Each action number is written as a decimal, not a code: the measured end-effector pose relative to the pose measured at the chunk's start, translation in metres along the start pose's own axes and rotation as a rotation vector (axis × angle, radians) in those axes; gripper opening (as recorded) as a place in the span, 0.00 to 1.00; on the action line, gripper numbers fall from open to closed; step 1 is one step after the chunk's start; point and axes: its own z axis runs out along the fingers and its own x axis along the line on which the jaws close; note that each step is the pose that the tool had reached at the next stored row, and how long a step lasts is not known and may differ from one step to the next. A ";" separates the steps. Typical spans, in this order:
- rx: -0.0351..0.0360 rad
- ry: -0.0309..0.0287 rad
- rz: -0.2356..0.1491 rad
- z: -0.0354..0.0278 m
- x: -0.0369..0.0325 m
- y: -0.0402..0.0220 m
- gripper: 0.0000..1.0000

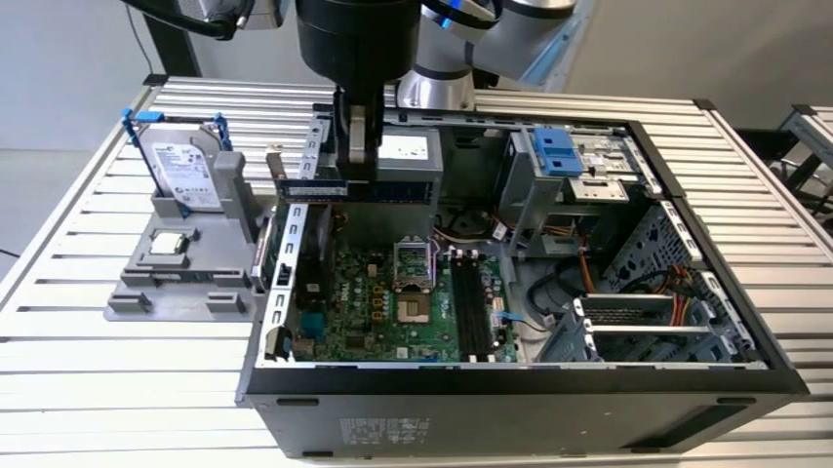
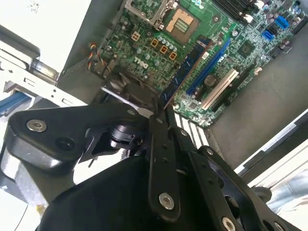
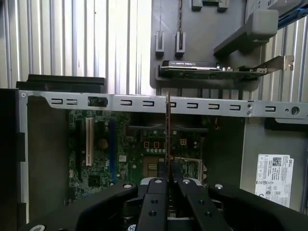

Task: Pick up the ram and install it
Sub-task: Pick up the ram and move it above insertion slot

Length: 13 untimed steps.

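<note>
The ram (image 1: pixel 390 190) is a thin blue-green stick with dark chips. It hangs level above the back left part of the open computer case (image 1: pixel 521 375), with my gripper (image 1: pixel 361 168) shut on its upper edge. The first wrist view shows the ram (image 3: pixel 167 130) edge-on, reaching out from between my fingers (image 3: pixel 156 185) over the motherboard (image 3: pixel 139 154). In the second wrist view the ram (image 2: pixel 190 62) points away from the gripper (image 2: pixel 161 109) over the green board. The black memory slots (image 1: pixel 469 304) lie lower down in the case, toward the exterior view's right of the stick.
A grey stand (image 1: pixel 176 283) at the exterior view's left carries a silver hard drive (image 1: pixel 182 171) and a small square processor chip (image 1: pixel 167 244). The case's metal rear rail (image 3: pixel 144 102), drive cages (image 1: pixel 573 166) and cables (image 1: pixel 573 283) surround the motherboard. An expansion card (image 3: pixel 207 67) rests on the stand.
</note>
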 end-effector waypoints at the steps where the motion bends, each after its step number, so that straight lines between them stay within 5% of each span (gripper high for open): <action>1: 0.0000 0.0000 0.000 -0.0001 0.0000 -0.0018 0.00; 6: -0.0002 0.0001 0.000 -0.0002 0.0001 -0.0091 0.00; 13: -0.0002 0.0000 0.000 -0.0002 0.0001 -0.0094 0.00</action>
